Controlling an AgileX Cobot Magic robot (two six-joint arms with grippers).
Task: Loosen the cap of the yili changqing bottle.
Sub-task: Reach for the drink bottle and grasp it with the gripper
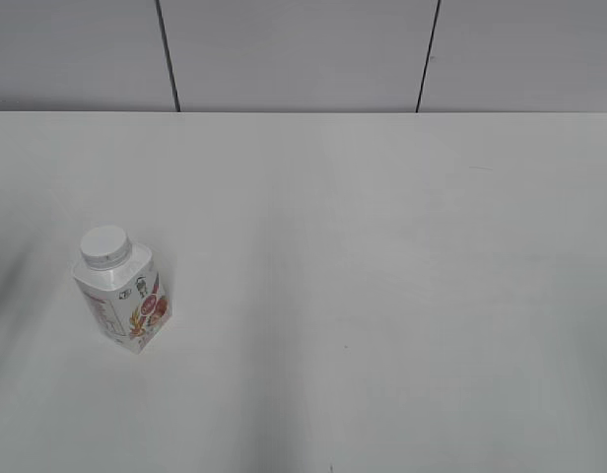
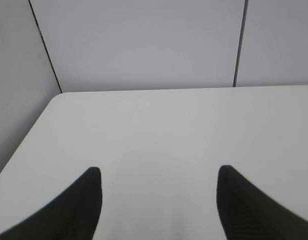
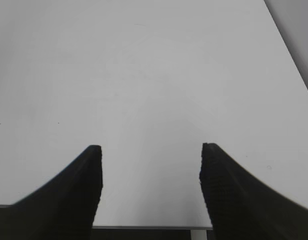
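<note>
Exterior view, bottle: the yili changqing bottle (image 1: 123,302) stands upright on the left part of the white table (image 1: 382,296), toward the near side, with bare tabletop all around it.
Exterior view, cap: the cap (image 1: 104,245) sits on the bottle's neck, its flat white top facing up.
Exterior view, label: red-pink fruit print shows on the bottle face turned toward the right and front.
Exterior view, backdrop: a pale panelled wall (image 1: 303,54) with two dark vertical seams runs behind the table's far edge.
Exterior view, arms: neither arm nor hand appears here.
Left wrist view, hand: the left hand (image 2: 159,172) hangs above the table near its rounded far-left corner, its two dark fingers (image 2: 81,207) spread wide with nothing between them.
Left wrist view, bottle: out of frame.
Right wrist view, hand: the right hand (image 3: 152,148) hangs above plain tabletop, its textured dark fingers (image 3: 229,190) held wide apart and gripping nothing.
Right wrist view, bottle: out of frame; only the table's surface and its edges show.
</note>
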